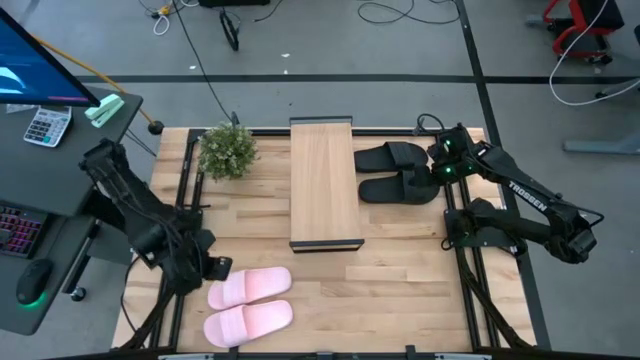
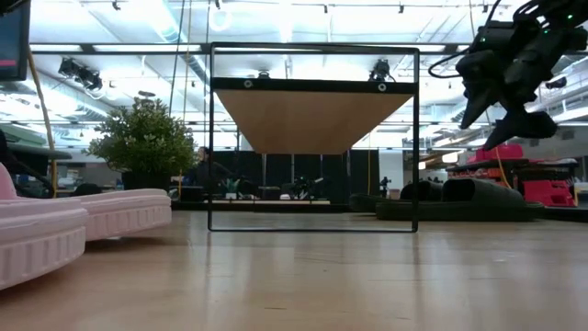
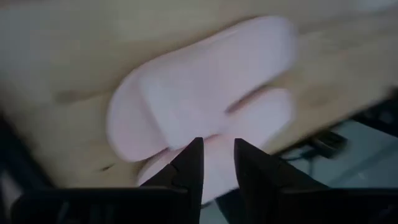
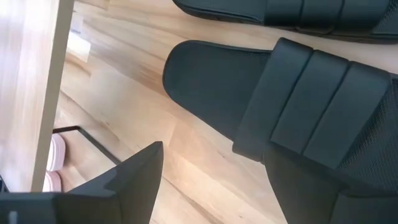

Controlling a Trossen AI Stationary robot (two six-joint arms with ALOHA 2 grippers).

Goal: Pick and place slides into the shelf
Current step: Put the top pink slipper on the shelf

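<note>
Your left tool (image 1: 214, 268), fingers slightly parted and empty, sits beside the pink slides (image 1: 250, 303) at the table's (image 1: 400, 280) near left. The shelf (image 1: 324, 180) stands mid-table. Far right, your right tool (image 1: 440, 165), open and empty, hovers over the black slides (image 1: 398, 172).

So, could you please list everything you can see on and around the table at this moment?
Pink slides: two, pale pink, near-left table corner.
Black slides: two, matte black, right of the shelf.
Shelf: one, light wood top, black frame, table centre.
Plant: one, green, far-left of table.
Calculator: one, grey, side desk on the left.
Left end effector: narrowly open, above the pink slides.
Right end effector: open, above the black slides.
</note>
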